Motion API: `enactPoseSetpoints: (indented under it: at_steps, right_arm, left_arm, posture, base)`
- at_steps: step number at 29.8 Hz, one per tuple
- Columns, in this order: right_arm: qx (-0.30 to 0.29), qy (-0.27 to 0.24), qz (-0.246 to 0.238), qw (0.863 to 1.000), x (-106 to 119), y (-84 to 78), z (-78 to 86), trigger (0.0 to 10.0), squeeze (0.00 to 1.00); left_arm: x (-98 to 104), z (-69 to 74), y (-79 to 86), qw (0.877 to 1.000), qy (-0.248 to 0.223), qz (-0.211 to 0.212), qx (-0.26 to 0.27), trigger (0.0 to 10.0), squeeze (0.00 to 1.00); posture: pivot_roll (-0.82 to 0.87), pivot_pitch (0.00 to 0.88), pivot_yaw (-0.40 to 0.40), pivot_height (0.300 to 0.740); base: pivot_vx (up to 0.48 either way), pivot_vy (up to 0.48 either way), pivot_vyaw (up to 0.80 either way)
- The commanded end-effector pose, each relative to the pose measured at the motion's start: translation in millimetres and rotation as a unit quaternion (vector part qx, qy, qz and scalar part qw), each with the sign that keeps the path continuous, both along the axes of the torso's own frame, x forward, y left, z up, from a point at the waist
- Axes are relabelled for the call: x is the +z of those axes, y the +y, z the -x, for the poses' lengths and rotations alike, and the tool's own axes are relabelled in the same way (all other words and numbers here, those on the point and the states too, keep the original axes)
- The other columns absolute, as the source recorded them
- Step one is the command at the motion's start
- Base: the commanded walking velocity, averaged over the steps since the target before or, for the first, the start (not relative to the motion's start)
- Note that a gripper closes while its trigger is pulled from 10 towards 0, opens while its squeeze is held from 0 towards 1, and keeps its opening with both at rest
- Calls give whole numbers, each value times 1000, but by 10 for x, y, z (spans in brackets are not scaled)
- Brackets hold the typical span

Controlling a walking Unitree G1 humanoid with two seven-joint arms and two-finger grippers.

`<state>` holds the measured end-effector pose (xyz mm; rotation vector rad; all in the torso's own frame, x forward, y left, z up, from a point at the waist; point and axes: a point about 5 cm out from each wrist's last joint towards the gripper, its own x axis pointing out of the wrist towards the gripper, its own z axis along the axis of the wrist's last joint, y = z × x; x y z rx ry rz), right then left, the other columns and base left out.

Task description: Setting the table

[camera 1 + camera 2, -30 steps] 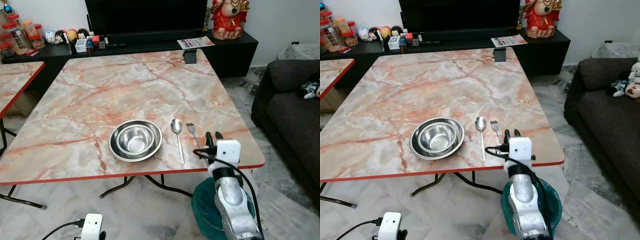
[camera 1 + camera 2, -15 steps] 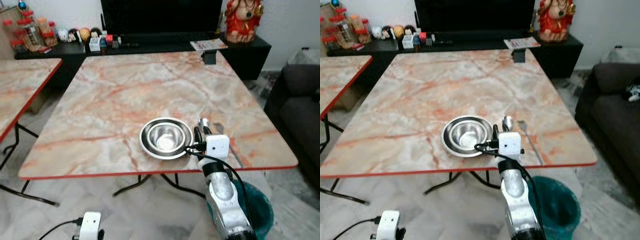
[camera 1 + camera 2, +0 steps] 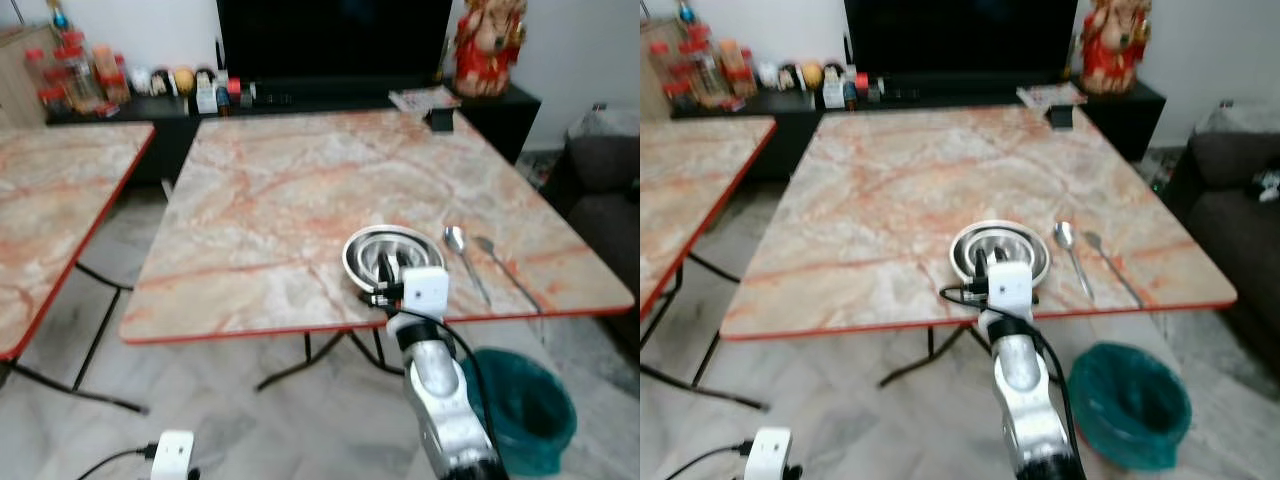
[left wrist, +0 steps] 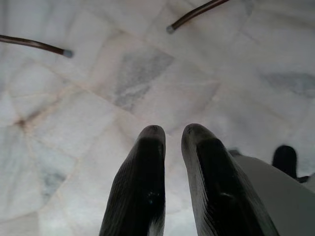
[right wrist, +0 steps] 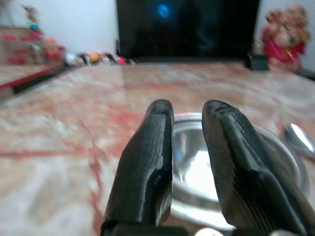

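A steel bowl [image 3: 392, 252] sits near the front edge of the marble table [image 3: 300, 190]. A spoon [image 3: 464, 262] and a fork [image 3: 506, 270] lie side by side to its right. My right gripper [image 3: 385, 270] is raised at the bowl's near rim. In the right wrist view its fingers [image 5: 147, 157] stand slightly open with nothing between them, pointing over the bowl [image 5: 197, 172]. My left gripper [image 4: 172, 130] hangs low over the floor, fingers close together and holding nothing.
A second marble table [image 3: 50, 220] stands to the left. A teal bin [image 3: 525, 415] sits on the floor under the table's right front corner. A dark sofa [image 3: 1240, 220] is on the right. A TV cabinet with jars and a red statue [image 3: 487, 45] lines the back wall.
The whole view has swung and pulled back, so the camera moved. My right gripper has left the fork's handle and now points at the bowl. Bowl, spoon and fork lie as before.
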<state>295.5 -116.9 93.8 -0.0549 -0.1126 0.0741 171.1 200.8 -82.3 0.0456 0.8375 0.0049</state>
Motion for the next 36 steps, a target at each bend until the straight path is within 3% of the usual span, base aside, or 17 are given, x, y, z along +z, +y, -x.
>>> enactPoseSetpoints:
  at_steps: [1, 17, 36]
  right_arm:
    - [3, -4, -6, 1000, 29, 48, -8, 10000, 0]
    - [12, 14, 4, 1000, -64, 89, -1, 10000, 0]
    - [13, 25, 3, 1000, -123, 77, 2, 10000, 0]
  left_arm:
    - [1, 17, 65, 1000, 4, -7, 5, 10000, 0]
    - [6, 16, 95, 1000, 4, -8, 10, 10000, 0]
    - [11, 7, 109, 1000, 4, -8, 12, 10000, 0]
  posture:
    - [10, 0, 36, 740]
    - [22, 0, 42, 740]
    - [24, 8, 49, 740]
  base:
    - [0, 330, 0]
    - [0, 327, 0]
    - [0, 304, 285]
